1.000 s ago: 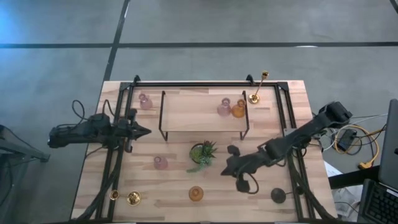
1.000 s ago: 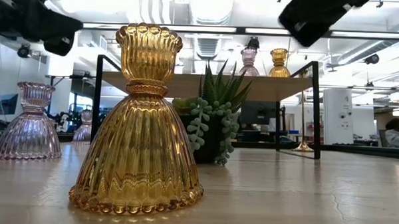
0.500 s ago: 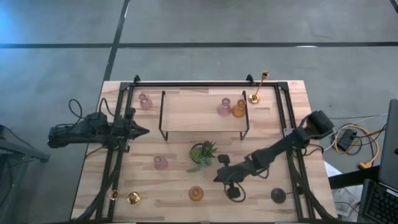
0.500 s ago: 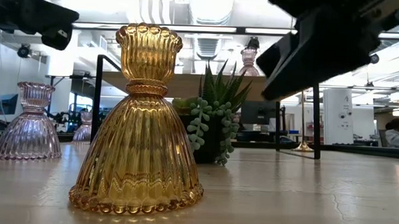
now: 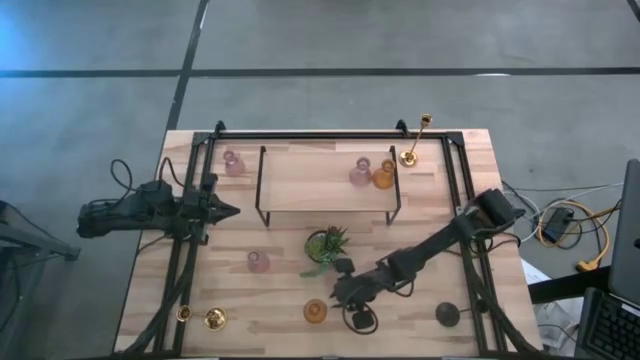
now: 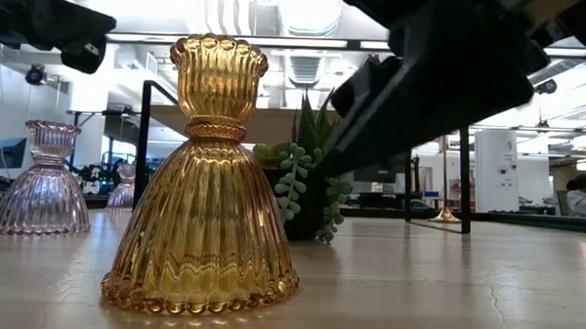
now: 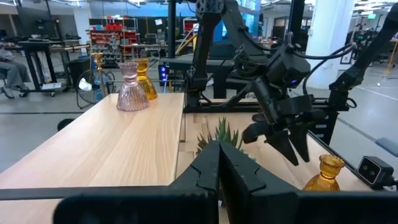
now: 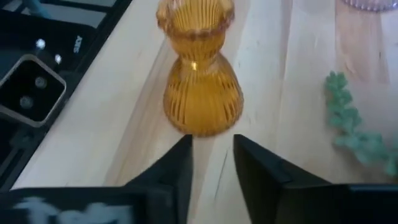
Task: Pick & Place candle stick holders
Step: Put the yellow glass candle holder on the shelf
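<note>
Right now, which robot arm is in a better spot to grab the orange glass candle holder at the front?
The right one. The right gripper hangs beside the amber holder, fingers parted and aimed at it. The left gripper waits shut by the shelf, far off.

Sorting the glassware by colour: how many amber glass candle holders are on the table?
2. One ribbed amber glass holder stands near the table's front edge, just ahead of the right gripper. The other amber holder sits on the raised wooden shelf, beside a pink one. None looks hidden.
</note>
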Tool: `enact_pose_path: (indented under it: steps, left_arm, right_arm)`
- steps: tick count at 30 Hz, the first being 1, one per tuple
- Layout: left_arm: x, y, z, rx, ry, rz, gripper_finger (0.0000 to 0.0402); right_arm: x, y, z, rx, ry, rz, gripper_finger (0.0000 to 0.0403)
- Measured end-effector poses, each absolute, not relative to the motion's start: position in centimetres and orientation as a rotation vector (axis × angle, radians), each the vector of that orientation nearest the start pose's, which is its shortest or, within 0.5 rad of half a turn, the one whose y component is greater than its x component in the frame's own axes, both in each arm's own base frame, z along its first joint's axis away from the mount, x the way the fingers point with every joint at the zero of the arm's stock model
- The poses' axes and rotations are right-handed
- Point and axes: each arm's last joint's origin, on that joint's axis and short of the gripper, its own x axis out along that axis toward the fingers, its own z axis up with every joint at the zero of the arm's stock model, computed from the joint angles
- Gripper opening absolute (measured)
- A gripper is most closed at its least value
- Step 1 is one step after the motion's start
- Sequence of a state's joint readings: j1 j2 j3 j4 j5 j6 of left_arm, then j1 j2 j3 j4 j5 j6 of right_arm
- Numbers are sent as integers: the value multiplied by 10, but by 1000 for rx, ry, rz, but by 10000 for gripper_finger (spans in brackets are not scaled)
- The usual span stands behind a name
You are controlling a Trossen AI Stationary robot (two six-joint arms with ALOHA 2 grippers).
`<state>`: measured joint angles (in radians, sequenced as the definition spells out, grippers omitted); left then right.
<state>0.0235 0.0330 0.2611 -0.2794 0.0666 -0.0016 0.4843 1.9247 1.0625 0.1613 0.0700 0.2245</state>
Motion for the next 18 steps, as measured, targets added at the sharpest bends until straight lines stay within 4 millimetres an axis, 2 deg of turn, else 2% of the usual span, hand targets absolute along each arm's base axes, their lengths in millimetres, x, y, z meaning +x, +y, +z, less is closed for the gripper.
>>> enact_pose_path:
  steps: [4, 8, 12, 18]
  left_arm:
    - [78, 0, 221, -5, 52, -43, 12]
    - [78, 0, 221, -19, 53, -43, 12]
    - [78, 0, 221, -26, 54, -42, 12]
    - [78, 0, 220, -27, 59, -42, 12]
  right_arm:
    - [358, 186, 144, 26, 699, 321, 170]
    - [365, 191, 159, 19, 748, 356, 195]
    - [367, 192, 187, 3, 832, 332, 195]
    - [380, 193, 227, 0, 834, 301, 176]
